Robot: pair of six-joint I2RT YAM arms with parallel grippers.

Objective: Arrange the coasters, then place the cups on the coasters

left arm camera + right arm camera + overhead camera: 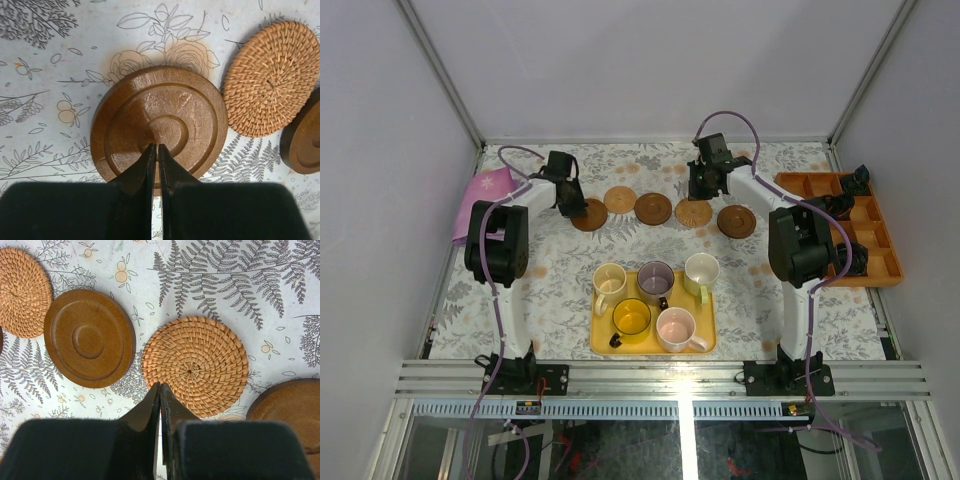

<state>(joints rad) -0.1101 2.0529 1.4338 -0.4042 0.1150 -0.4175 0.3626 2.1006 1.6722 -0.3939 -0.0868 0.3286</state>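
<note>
- Lying flat in a loose row across the far part of the floral table (560,290) are five coasters. From left to right they are the leftmost dark coaster (588,215), left woven coaster (619,199), middle dark coaster (653,208), right woven coaster (693,213) and rightmost dark coaster (736,221).
- Each coaster is sitting just beside the next one. None is overlapping another.
- The left gripper (155,150) is pointing down over the leftmost dark coaster, with its jaws pressed together and gripping nothing.
- In the left wrist view the tips are showing against that coaster's ringed centre. Whether they are touching the wood, I cannot tell.
- The right gripper (160,387) is pointing down at the left rim of the right woven coaster, jaws clenched tight and gripping nothing. Contact with the weave is unclear.
- All five cups are standing upright on the yellow tray (603,347) at the near middle of the table, well apart from the coaster row.
- The cream cup (609,281), grey-purple cup (655,278) and pale greenish cup (701,272) are making up the far row of the tray.
- The yellow cup (631,317) and pink cup (676,328) are making up the near row.
- An orange compartment tray (880,265) is sitting at the right edge of the table.
- A pink cloth (480,195) is lying at the far left.
</note>
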